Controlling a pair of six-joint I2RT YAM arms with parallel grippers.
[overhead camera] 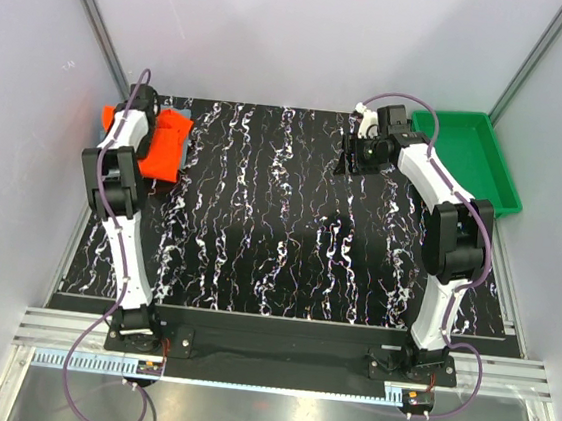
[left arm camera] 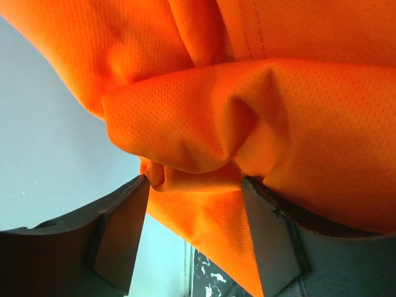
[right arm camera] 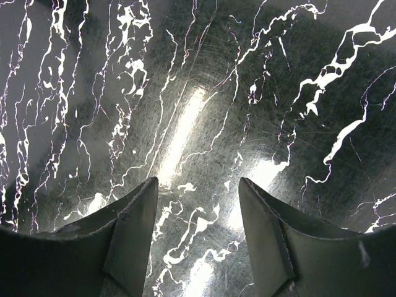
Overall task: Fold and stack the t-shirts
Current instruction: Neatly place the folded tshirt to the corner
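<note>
The orange shirt (overhead camera: 167,146) is bright orange-red. Its cloth is soft and has tiny holes all over, like a net. It is not flat. It is scrunched up, with deep folds and a seam running along one part. It lies at the far left corner of the table (overhead camera: 288,241), and the left arm reaches over it there.

Seen from the left wrist, the left gripper (left arm camera: 197,180) has its two dark fingers (left arm camera: 120,232) standing wide apart. A fat lump of the shirt (left arm camera: 198,117) sits right between them. The lump touches both fingertips, one on each side. More of the shirt hangs past the fingers and fills most of that view. It is not clear if the fingers squeeze the lump or only touch it.

The right gripper (right arm camera: 198,182) is near the far right part of the table, just beside the green tray (overhead camera: 491,177). It is well apart from the shirt. Its fingers (right arm camera: 133,229) are spread apart, and only the shiny black table with white streaks shows between them.
</note>
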